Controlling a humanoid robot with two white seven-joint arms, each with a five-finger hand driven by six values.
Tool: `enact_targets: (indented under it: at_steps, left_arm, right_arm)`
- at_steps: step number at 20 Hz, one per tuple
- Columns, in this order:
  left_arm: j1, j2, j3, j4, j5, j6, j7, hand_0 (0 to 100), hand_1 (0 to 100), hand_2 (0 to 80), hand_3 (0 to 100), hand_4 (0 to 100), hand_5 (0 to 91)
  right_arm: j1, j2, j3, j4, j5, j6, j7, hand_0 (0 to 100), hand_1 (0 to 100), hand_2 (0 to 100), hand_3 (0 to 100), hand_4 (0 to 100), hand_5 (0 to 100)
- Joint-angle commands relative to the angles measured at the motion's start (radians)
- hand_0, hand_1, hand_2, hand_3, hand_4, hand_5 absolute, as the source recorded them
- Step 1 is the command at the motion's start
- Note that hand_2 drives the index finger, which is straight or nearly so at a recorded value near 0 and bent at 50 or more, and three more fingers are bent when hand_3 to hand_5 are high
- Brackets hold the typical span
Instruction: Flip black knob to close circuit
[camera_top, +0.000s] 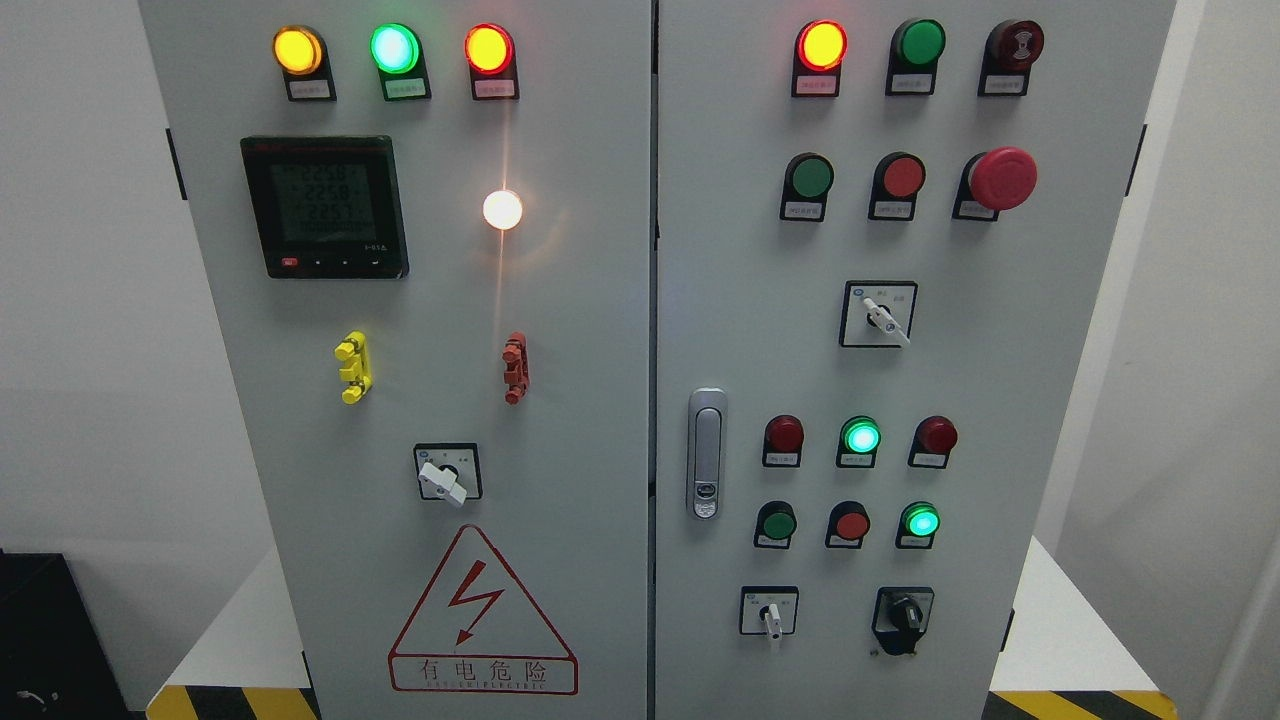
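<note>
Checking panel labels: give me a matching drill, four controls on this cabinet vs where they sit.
Things:
1. black knob
2. digital meter
3. emergency stop button
4. door handle

Places:
A. upper left of left door
B. left edge of right door, mid-height
C. lower right of right door
D. upper right of right door

Pairs: 1-C, 2-A, 3-D, 4-B

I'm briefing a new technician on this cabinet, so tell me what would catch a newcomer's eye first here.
The glaring white lamp on the left door, flaring up and down, stands out first, below the lit yellow, green and red indicator lights along the top. Next is the red triangular electric hazard sign at the bottom of the left door. The large red mushroom emergency stop button sits at the upper right, and the black knob at the lower right of the right door.
</note>
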Motion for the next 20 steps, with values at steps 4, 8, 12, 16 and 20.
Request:
enact_targets:
  at_steps: [4, 8, 12, 16, 20]
  left_arm:
    - [0.000, 0.000, 0.000, 0.000, 0.000, 0.000, 0.001, 12, 56, 0.0, 0, 0, 0.0]
    - [0.000, 0.000, 0.000, 0.000, 0.000, 0.000, 0.001, 12, 56, 0.0, 0, 0, 0.0]
    - [0.000, 0.000, 0.000, 0.000, 0.000, 0.000, 0.001, 12, 56, 0.0, 0, 0, 0.0]
    - [0.000, 0.000, 0.000, 0.000, 0.000, 0.000, 0.001, 12, 56, 0.0, 0, 0, 0.0]
    - [0.000, 0.000, 0.000, 0.000, 0.000, 0.000, 0.001, 12, 56, 0.0, 0, 0, 0.0]
  right_arm:
    - [0.002, -0.015, -0.052, -0.599, 0.418, 0.034, 0.009, 0, 10, 5, 5, 0, 0]
    - [-0.004, -0.014, -0.054, -0.785, 0.522, 0.034, 0.011, 0, 10, 26, 30, 21, 0]
    - [-0.004, -0.006, -0.054, -0.932, 0.633, 0.034, 0.037, 0, 10, 44, 53, 39, 16]
    - [-0.004, 0.001, -0.055, -1.093, 0.742, 0.037, 0.033, 0, 6, 60, 72, 61, 44]
    - [-0.017, 0.006, -0.059, -1.230, 0.843, 0.040, 0.037, 0, 8, 74, 84, 72, 62]
